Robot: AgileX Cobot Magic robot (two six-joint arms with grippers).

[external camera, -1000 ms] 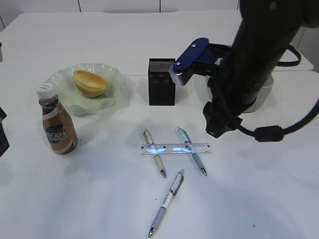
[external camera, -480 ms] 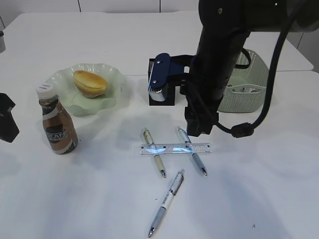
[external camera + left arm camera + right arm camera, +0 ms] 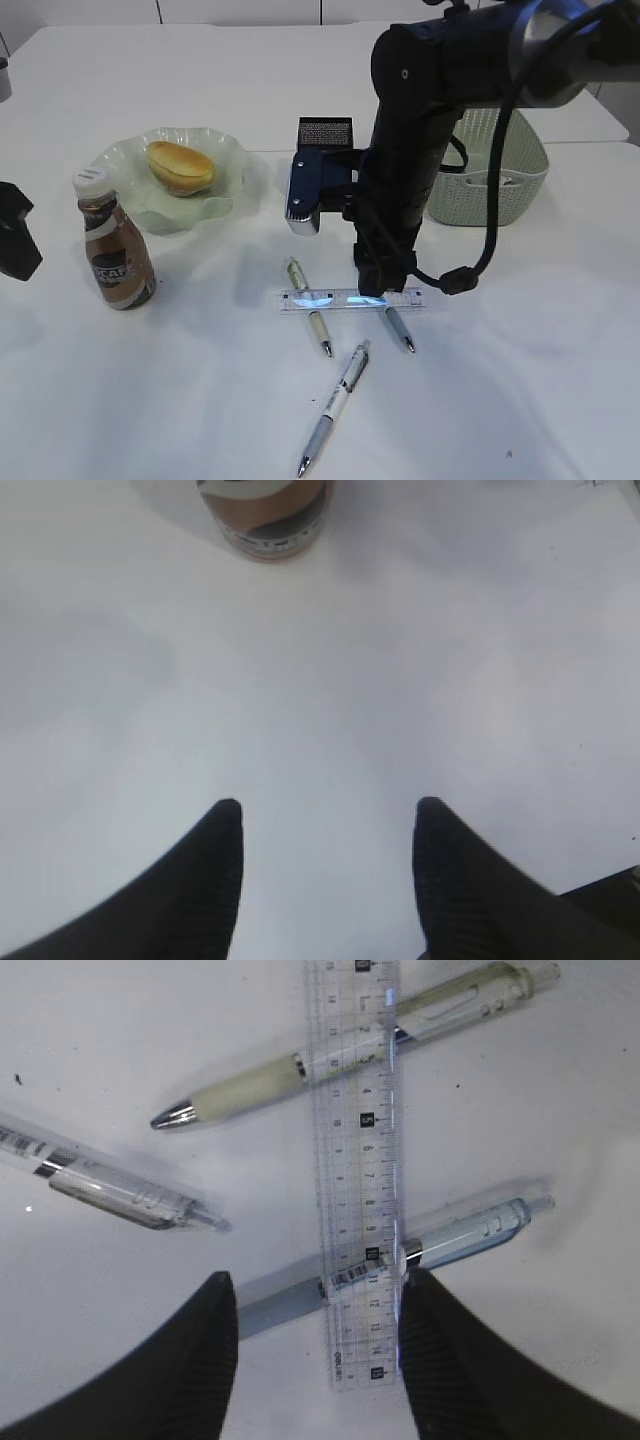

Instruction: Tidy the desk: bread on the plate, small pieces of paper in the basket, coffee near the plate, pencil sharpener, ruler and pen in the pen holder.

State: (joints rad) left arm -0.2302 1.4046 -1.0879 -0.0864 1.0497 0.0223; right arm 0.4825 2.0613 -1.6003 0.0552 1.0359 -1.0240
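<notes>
Closest to me, low in the outside view, I see a white pen [image 3: 334, 410] lying alone on the desk [image 3: 520, 400]. Just above it, in the middle of the frame, the ruler [image 3: 351, 298] lies flat across two more pens, a cream pen [image 3: 309, 306] on the left and a blue-gray pen [image 3: 390, 312] on the right.

My right gripper [image 3: 318, 1305] hangs over the right half of the ruler. Its two black fingers [image 3: 205, 1345] stand apart, one on each side of the ruler, and I cannot tell if they touch it. They hold nothing.

My left gripper [image 3: 328, 825] is open too, with only bare desk between its fingers. In the outside view I see just a black bit of it at the left edge.

On the left side stands the coffee [image 3: 113, 244], upright with its white cap on. It is just below the plate [image 3: 225, 160] and near it.

The plate sits in the upper left. The bread [image 3: 180, 167] lies in it, and nothing else is in it.

The pen holder [image 3: 325, 135] stands near the top middle, partly hidden behind my right arm. I cannot see inside it.

The basket [image 3: 500, 185] is at the upper right, also partly behind the arm. I cannot tell what is in it.
</notes>
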